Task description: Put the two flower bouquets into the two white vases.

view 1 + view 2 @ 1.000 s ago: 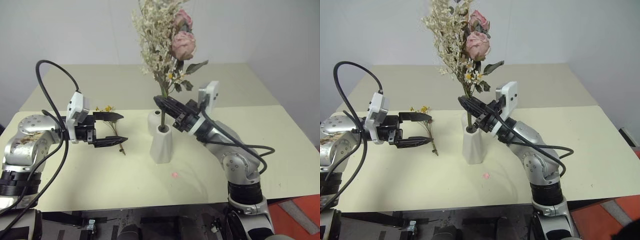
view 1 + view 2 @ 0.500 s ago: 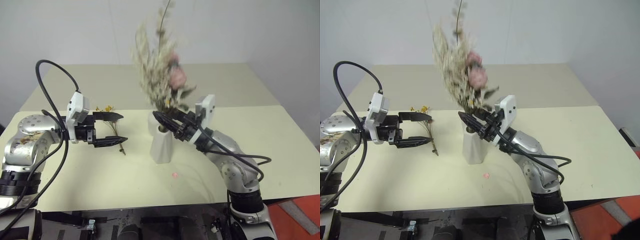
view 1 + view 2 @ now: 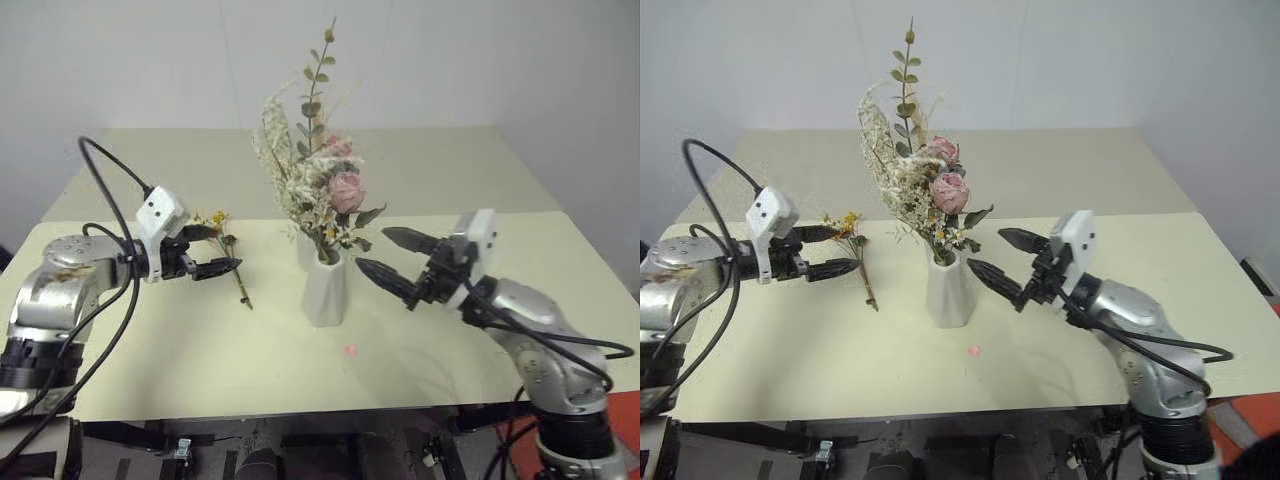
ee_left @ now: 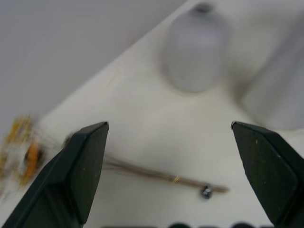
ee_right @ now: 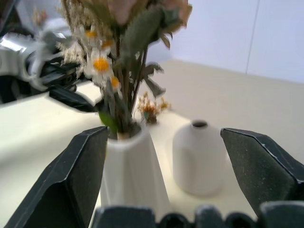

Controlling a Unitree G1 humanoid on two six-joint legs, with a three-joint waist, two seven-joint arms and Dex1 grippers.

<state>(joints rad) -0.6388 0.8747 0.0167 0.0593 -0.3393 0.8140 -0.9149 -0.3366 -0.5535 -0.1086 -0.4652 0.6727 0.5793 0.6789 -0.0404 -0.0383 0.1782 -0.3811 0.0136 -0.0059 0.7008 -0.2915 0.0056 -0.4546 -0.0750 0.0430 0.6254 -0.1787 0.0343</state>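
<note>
Large cream-and-pink bouquet (image 3: 318, 195) standing in tall tapered white vase (image 3: 324, 288); right gripper (image 3: 392, 258) spread, empty; next, left gripper (image 3: 212, 250), fingers spread, closing on thin yellow-blossomed sprig (image 3: 230, 262) for short round vase (image 5: 198, 158).

Left gripper (image 3: 220, 250) points toward three o'clock, jaws spread wide; right gripper (image 3: 382, 253) points toward nine o'clock, jaws apart.

Even soft light; wrist views blurred.
</note>
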